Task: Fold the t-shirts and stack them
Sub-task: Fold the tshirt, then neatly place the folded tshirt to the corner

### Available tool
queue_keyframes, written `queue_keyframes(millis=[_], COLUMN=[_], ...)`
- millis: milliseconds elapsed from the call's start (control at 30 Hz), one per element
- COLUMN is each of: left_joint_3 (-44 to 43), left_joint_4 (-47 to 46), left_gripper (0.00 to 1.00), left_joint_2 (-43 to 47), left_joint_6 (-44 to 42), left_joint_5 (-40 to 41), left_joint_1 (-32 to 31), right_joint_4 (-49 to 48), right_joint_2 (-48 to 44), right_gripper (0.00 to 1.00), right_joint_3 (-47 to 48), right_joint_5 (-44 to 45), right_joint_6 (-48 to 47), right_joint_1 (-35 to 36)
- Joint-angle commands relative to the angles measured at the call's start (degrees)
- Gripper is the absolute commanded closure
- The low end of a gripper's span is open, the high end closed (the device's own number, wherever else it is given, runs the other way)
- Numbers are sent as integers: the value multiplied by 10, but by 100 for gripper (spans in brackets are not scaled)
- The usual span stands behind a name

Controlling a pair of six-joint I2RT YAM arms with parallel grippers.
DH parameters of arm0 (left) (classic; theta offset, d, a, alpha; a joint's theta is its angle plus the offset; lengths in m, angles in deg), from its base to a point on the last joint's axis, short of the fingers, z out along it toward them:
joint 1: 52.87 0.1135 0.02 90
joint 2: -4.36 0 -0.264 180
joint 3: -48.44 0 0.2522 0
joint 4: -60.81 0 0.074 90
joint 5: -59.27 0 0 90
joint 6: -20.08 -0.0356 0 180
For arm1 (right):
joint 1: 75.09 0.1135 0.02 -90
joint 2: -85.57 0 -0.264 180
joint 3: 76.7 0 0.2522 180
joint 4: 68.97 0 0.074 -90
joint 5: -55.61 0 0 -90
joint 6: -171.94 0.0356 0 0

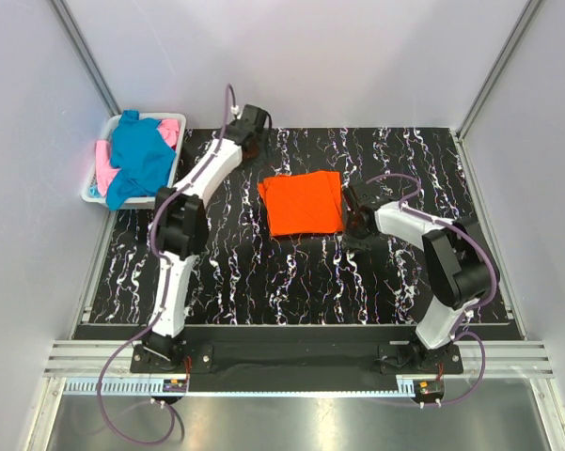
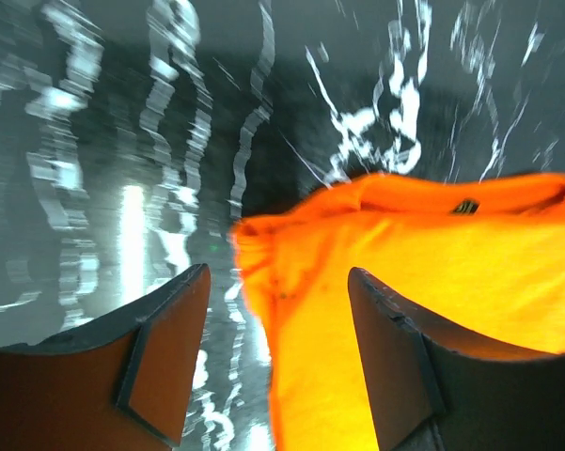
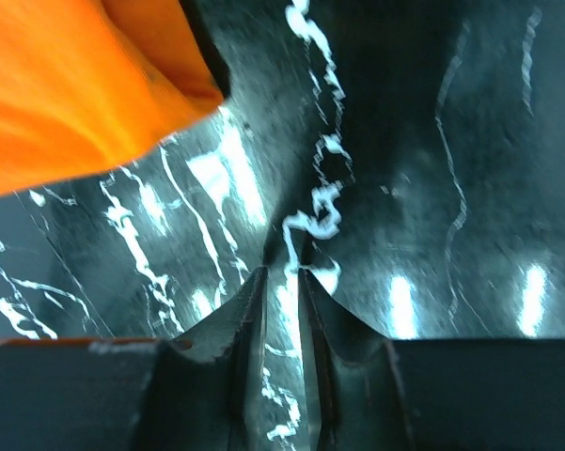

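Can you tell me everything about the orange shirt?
The orange t-shirt is bright, soft-looking cloth, folded into a neat rectangle lying flat near the middle of the black marbled table. The layers show along its edges, and a small dark tag sits near one edge in the left wrist view. Nothing grips it: the left gripper stands open at one corner, and the right gripper sits nearly closed beside it, empty.

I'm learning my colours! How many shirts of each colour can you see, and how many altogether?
Orange shirt, folded on the table: 1
Teal-blue shirt, in the white basket: 1
Pink shirt, in the basket under the blue one: 1
Total: 3 shirts
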Motion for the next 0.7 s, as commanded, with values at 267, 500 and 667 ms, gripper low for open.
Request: queue_keyframes(millis=[267,500,667], left_joint_3=[103,312,419], left_joint_4=[-31,-92,-167], left_gripper=[33,33,33], left_joint_2=[134,228,317], left_joint_6=[-9,56,82], left_joint_5=[-18,-184,-262], left_joint_1=[10,45,69], right_joint_4=[58,51,18], right_joint_2=[-24,70,139], right_gripper=[67,52,48], right_joint_3=[119,260,325], right_joint_5=[53,-28,-134], right_joint_6=[-66,-111,-129], right_joint_1=[6,-42,-121])
